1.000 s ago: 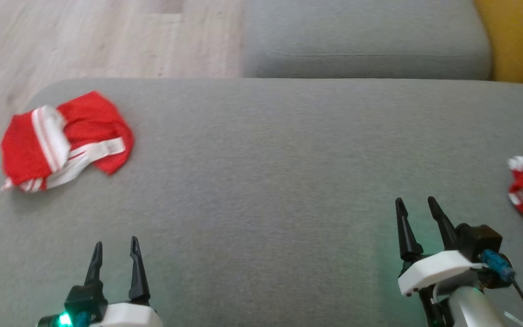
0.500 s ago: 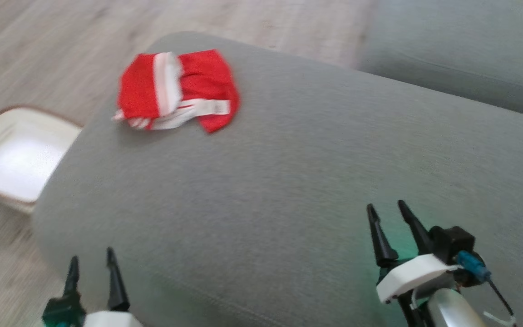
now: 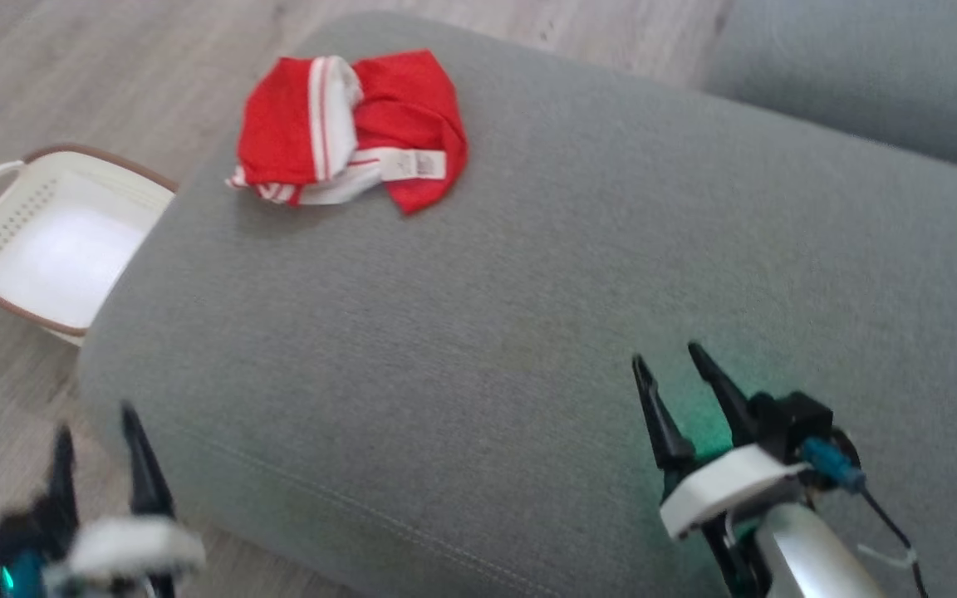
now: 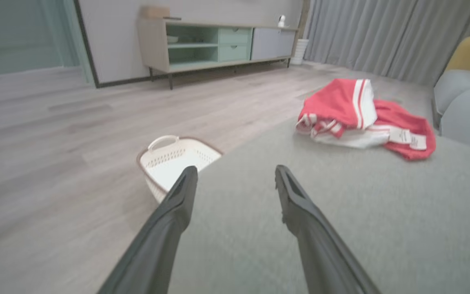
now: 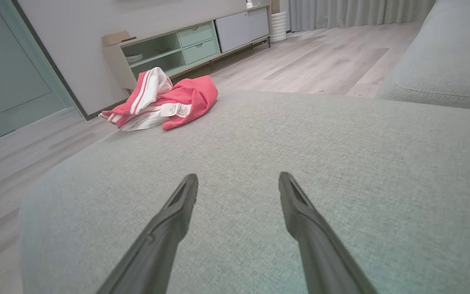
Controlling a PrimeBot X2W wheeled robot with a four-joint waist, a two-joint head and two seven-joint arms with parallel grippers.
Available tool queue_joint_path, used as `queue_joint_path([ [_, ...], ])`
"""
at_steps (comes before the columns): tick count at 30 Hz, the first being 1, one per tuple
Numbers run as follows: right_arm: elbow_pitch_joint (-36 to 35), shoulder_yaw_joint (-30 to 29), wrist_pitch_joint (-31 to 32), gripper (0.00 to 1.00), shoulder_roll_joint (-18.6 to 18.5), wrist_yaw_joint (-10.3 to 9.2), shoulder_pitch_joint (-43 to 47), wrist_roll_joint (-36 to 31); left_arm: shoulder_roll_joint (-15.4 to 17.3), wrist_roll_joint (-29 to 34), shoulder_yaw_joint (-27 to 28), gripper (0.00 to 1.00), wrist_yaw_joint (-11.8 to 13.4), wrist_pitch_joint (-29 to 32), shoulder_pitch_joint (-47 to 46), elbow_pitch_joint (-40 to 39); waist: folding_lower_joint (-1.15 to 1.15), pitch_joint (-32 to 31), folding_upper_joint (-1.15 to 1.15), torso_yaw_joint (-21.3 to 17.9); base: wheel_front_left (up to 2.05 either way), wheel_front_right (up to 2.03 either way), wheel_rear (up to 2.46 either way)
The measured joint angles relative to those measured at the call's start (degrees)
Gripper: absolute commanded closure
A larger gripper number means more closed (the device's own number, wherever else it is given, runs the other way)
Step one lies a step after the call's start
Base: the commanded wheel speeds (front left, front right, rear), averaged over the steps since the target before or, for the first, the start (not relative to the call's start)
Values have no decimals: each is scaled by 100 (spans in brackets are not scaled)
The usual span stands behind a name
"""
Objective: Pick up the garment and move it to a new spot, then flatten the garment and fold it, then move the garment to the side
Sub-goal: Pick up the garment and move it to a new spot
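My left hand [image 3: 95, 423] hangs low at the near corner of the seat [image 3: 462, 332], past its rounded edge and above the floor [image 3: 22, 390]. From the head it is blurred, but from its own wrist I see the two long dark fingers spread wide with nothing between them. They point forward and slightly down, the left finger toward the basket [image 3: 13, 228], the right one over the grey cloth. My right hand [image 3: 664, 355] floats above the seat, well to the right of the left one. Its fingers are likewise spread and empty, leaning left as they rise from a white wrist block with a blue plug and a thin black wire at its side.

The garment [image 3: 345, 133] lies far ahead of my left hand, and ahead and well to the left of my right hand, near the seat's far corner. It is a crumpled heap of red cloth with white bands that carry thin red stripes, and a white label [image 3: 412, 164] faces up.

The seat is a broad cushion of grey woven fabric, softly rounded at its edges, with a seam along the front. The basket stands on the floor ahead and left of my left hand, beside the seat. It is cream plastic with rounded corners, perforated walls, a loop handle and a brown rim. The floor is pale wood-grain planks.
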Motion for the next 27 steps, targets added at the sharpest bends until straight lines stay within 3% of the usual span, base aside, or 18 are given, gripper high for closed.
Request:
queue_joint_path([
  [5,-244,22,0,0,-3,0,-231,-129,199,136,136,0,-162,0,-882,-51,0,305,0,-191,0,0,0],
  [11,-593,208,-1,0,-26,0,-543,-278,725,209,70,0,-488,-1,-2151,428,1,818,0,-530,0,0,0],
  [18,-1007,414,-1,0,-54,0,-698,-469,1156,-275,-553,0,-635,32,-3577,1806,2,1402,0,-1015,0,0,0],
  [27,-1294,547,-1,0,-89,0,-966,-454,1624,-1089,-1569,0,-635,355,-4519,2966,1,1907,0,-1503,0,0,0],
])
